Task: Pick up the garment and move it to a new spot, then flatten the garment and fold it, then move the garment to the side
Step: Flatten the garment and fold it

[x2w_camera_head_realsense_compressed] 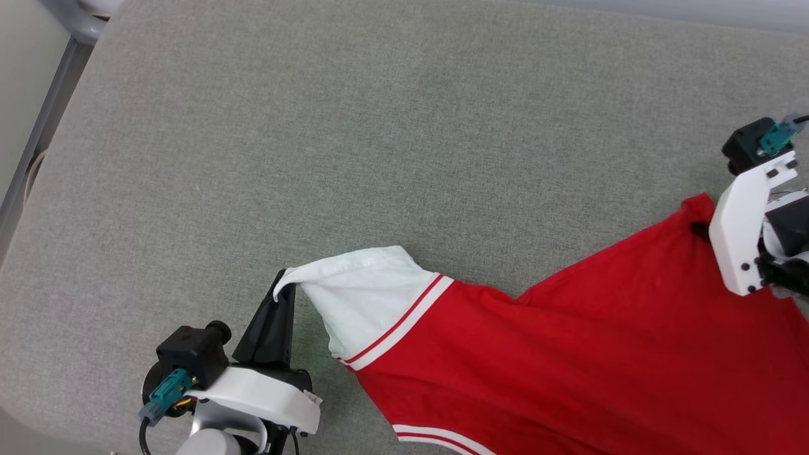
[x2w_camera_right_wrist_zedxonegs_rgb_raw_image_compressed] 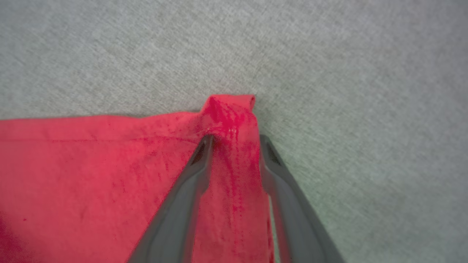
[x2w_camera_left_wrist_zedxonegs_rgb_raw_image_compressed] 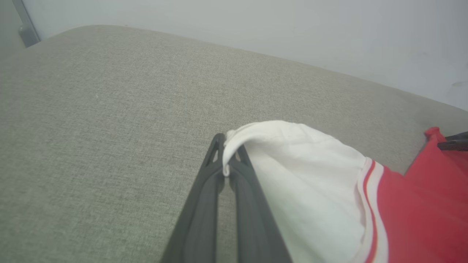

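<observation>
Head view: a red jersey shirt (x2w_camera_head_realsense_compressed: 569,341) with white short sleeves lies stretched across the near right part of a grey fabric-covered bench (x2w_camera_head_realsense_compressed: 379,126), its lower part running off the bottom of the view. One white sleeve (x2w_camera_head_realsense_compressed: 366,297), trimmed with red-and-white stripes, points towards the bench's left edge. The left jaws are clenched on that sleeve's hem, their dark fingers (x2w_camera_head_realsense_compressed: 272,328) rising to it from below. At the right, a red corner (x2w_camera_head_realsense_compressed: 695,205) of the shirt peaks up beside the right arm's white bracket (x2w_camera_head_realsense_compressed: 739,227).

Left wrist view: the two dark fingers (x2w_camera_left_wrist_zedxonegs_rgb_raw_image_compressed: 204,204) meet at their tips with the sleeve's white edge (x2w_camera_left_wrist_zedxonegs_rgb_raw_image_compressed: 226,153) pinched between them – the cloth drapes away to the right over the bench (x2w_camera_left_wrist_zedxonegs_rgb_raw_image_compressed: 109,109). A pale wall (x2w_camera_left_wrist_zedxonegs_rgb_raw_image_compressed: 256,22) stands behind the far edge.

Right wrist view: the right jaws stand part open, one dark finger (x2w_camera_right_wrist_zedxonegs_rgb_raw_image_compressed: 182,193) on each side of a raised red fold (x2w_camera_right_wrist_zedxonegs_rgb_raw_image_compressed: 228,106) at the shirt's edge. The cloth touches both near their tips – whether they grip it cannot be told. The shirt (x2w_camera_right_wrist_zedxonegs_rgb_raw_image_compressed: 91,164) spreads left across the bench (x2w_camera_right_wrist_zedxonegs_rgb_raw_image_compressed: 329,73).
</observation>
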